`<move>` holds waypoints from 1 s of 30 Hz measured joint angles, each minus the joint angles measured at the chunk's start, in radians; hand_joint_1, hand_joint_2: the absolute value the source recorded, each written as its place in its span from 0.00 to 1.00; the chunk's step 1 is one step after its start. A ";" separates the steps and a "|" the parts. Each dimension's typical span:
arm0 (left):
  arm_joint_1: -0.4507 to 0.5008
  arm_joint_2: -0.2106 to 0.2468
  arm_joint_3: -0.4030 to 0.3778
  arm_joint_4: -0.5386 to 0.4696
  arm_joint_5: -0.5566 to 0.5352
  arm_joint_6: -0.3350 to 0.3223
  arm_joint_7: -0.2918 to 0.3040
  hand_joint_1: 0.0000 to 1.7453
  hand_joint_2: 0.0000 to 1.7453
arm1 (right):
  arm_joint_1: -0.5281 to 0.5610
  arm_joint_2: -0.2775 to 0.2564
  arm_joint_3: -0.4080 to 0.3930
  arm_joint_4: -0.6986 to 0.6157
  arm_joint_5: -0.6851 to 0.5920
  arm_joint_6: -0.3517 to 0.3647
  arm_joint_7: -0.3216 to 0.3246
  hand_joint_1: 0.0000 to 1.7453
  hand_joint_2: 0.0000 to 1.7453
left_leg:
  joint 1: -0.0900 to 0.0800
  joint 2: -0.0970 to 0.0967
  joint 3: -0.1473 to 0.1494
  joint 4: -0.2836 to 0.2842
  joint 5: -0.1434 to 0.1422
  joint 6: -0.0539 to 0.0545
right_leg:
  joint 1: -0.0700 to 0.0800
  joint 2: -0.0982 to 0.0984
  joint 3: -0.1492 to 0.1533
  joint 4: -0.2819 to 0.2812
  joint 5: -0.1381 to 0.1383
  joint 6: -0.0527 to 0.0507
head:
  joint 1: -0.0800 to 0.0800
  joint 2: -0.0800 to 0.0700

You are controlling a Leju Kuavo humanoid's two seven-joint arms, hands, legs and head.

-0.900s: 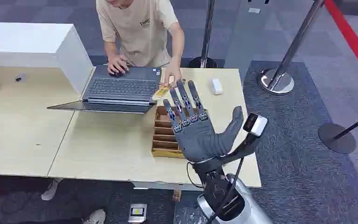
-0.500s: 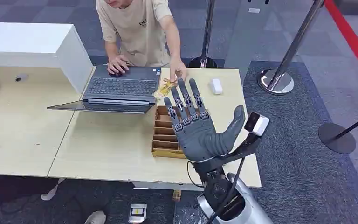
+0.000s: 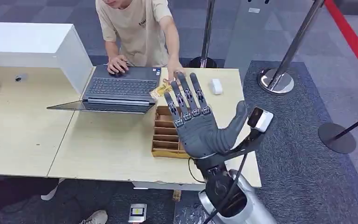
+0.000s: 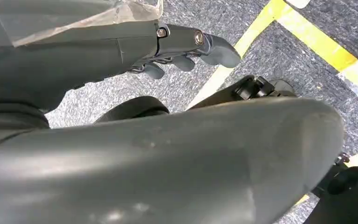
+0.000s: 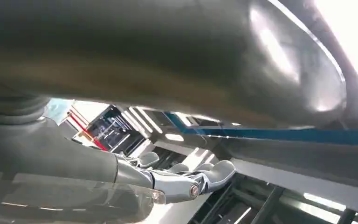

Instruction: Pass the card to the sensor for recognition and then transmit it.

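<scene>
- Grey right hand point(image 3: 200, 128) is up over the table point(image 3: 112, 149), held upright, fingers spread wide, nothing in it. It hovers above the right side of the cardboard tray point(image 3: 165, 135).
- Card point(image 3: 161, 90) looks to be the small yellowish thing lying on the table just beyond the tray, right next to the laptop point(image 3: 121, 88). A person's hand point(image 3: 175, 74) is on or touching its far end, can't tell if they're gripping it or just resting there.
- Left hand point(image 4: 186, 51) hangs low by the floor; fingers look nearly straight with nothing in them, but honestly I can't tell how far apart they are from that angle.
- Little white box point(image 3: 216, 86) sits further right of the tray, might be the sensor, not sure.
- My guess on handling: the card is thin, light and stiff, probably slick, and lying flat there's no edge to get under. Big fingers would struggle to peel it off the wood.
- Best bet is pinching it by a short edge between thumb and fingertips, ideally taken from the person's hand so both faces are reachable. Leave most of the face uncovered so the sensor can read it.
- Risk: it slips or flips out of a light pinch.
</scene>
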 joint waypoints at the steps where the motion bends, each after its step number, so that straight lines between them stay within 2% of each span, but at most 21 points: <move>1: 0.000 0.000 0.000 0.000 -0.005 -0.003 -0.008 0.00 0.00 | 0.006 0.003 -0.005 -0.002 0.013 0.019 0.000 0.00 0.00 | 0.000 0.000 0.000 0.000 0.000 0.000 | 0.000 0.000 0.000 0.000 0.000 0.000 | 0.000 0.000; 7: -0.011 0.000 -0.004 0.000 -0.028 -0.001 -0.050 0.00 0.00 | 0.044 0.016 -0.046 -0.008 0.043 0.098 0.002 0.00 0.00 | 0.000 0.000 0.000 0.000 0.000 0.000 | 0.000 0.000 -0.001 0.000 0.000 0.000 | 0.000 0.000; 17: -0.038 0.001 -0.009 0.000 -0.047 -0.014 -0.025 0.00 0.00 | 0.057 0.018 -0.085 -0.009 0.052 0.131 0.026 0.00 0.00 | 0.000 0.000 0.000 0.000 0.000 0.000 | 0.000 0.000 -0.001 0.000 0.000 0.000 | 0.000 0.000; 18: -0.038 0.001 -0.009 0.000 -0.046 -0.017 -0.023 0.00 0.00 | 0.057 0.018 -0.090 -0.008 0.052 0.130 0.030 0.00 1.00 | 0.000 0.000 0.000 0.000 0.000 0.000 | 0.000 0.000 -0.001 0.000 0.000 0.000 | 0.000 0.000; 19: -0.039 0.001 -0.009 0.000 -0.037 -0.020 -0.015 0.00 0.00 | 0.057 0.018 -0.093 -0.006 0.059 0.121 0.035 0.00 1.00 | 0.000 0.000 -0.001 0.000 0.000 0.000 | 0.000 0.000 0.000 0.000 0.000 0.000 | 0.000 0.000; 20: -0.038 0.001 -0.009 0.000 -0.026 -0.016 -0.007 0.00 0.00 | 0.056 0.018 -0.097 -0.003 0.089 0.090 0.040 0.00 1.00 | 0.000 0.000 -0.001 0.000 0.000 0.000 | 0.000 0.000 -0.001 0.000 0.000 0.000 | 0.000 0.000; 21: -0.034 0.001 -0.009 0.000 -0.021 0.005 -0.003 0.00 0.00 | 0.054 0.017 -0.099 0.001 0.154 0.021 0.042 0.00 1.00 | 0.000 0.000 -0.001 0.000 0.000 0.000 | 0.000 0.000 -0.001 0.000 0.000 0.000 | 0.000 0.000; 22: -0.030 0.001 -0.009 0.000 -0.021 0.036 0.004 0.00 0.00 | 0.050 0.014 -0.099 0.004 0.250 -0.076 0.057 0.00 1.00 | 0.000 0.000 -0.001 0.000 0.000 0.000 | 0.000 0.000 -0.001 0.000 0.000 0.000 | 0.000 0.000; 24: -0.023 0.002 -0.009 0.000 -0.021 0.081 0.019 0.00 0.00 | 0.028 0.002 -0.092 0.010 0.593 -0.365 0.149 0.00 1.00 | 0.000 0.000 -0.002 0.000 0.000 0.000 | 0.000 0.000 -0.001 0.000 0.000 0.000 | 0.000 0.000; 25: -0.020 0.003 -0.009 0.000 -0.018 0.083 0.026 0.00 0.00 | 0.007 -0.006 -0.081 0.014 0.786 -0.478 0.217 0.00 1.00 | 0.000 0.000 -0.002 0.000 0.000 0.000 | 0.000 0.000 -0.001 0.000 0.000 0.000 | 0.001 0.000; 26: -0.017 0.005 -0.009 0.000 -0.016 0.082 0.029 0.00 0.00 | -0.014 -0.015 -0.068 0.018 0.955 -0.550 0.279 0.00 1.00 | 0.000 0.000 -0.002 0.000 0.000 0.000 | 0.000 0.000 -0.001 0.000 0.000 0.000 | 0.000 0.000; 27: -0.015 0.006 -0.009 0.000 -0.018 0.081 0.031 0.00 0.00 | -0.039 -0.022 -0.057 0.020 1.087 -0.583 0.326 0.00 1.00 | 0.000 0.001 -0.001 0.000 0.000 0.000 | 0.000 0.001 -0.001 0.000 0.000 0.000 | 0.000 0.000; 29: -0.014 0.007 -0.009 0.000 -0.028 0.076 0.034 0.00 0.00 | -0.083 -0.042 -0.031 0.036 1.292 -0.592 0.422 0.00 1.00 | 0.000 0.001 -0.001 0.000 0.000 0.000 | 0.000 0.001 -0.001 0.000 0.000 0.000 | 0.000 0.000; 30: -0.015 0.007 -0.009 0.000 -0.030 0.074 0.034 0.00 0.00 | -0.099 -0.048 -0.024 0.043 1.349 -0.587 0.447 0.00 1.00 | 0.000 0.001 -0.001 0.000 0.000 0.000 | 0.000 0.000 -0.001 0.000 0.000 0.000 | 0.000 0.000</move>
